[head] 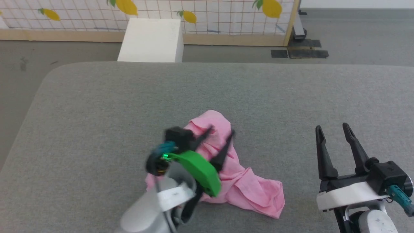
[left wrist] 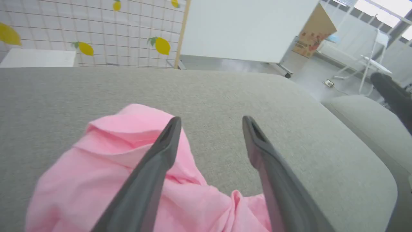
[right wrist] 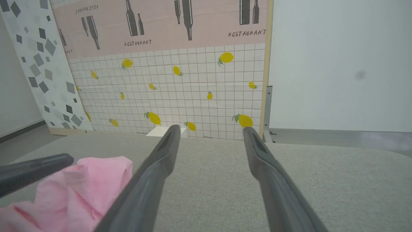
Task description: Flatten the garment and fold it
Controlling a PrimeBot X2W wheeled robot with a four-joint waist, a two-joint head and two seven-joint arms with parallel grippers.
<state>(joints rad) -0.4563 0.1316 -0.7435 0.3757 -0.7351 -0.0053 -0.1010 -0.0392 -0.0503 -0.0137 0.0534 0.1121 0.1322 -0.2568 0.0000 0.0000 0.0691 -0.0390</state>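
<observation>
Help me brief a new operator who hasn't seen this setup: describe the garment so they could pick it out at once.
Start at the wide grey padded surface in front of the robot. Near its front middle, beneath the open left end effector, lies the garment, a crumpled heap. It alone is pink and soft; the surface around it is plain grey fabric.

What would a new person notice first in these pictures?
The crumpled pink garment stands out, lying in a heap near the middle of the grey cushion. The left claw hangs open over it, a bright green cover on its wrist; the right claw stands open farther right, apart from it.
</observation>
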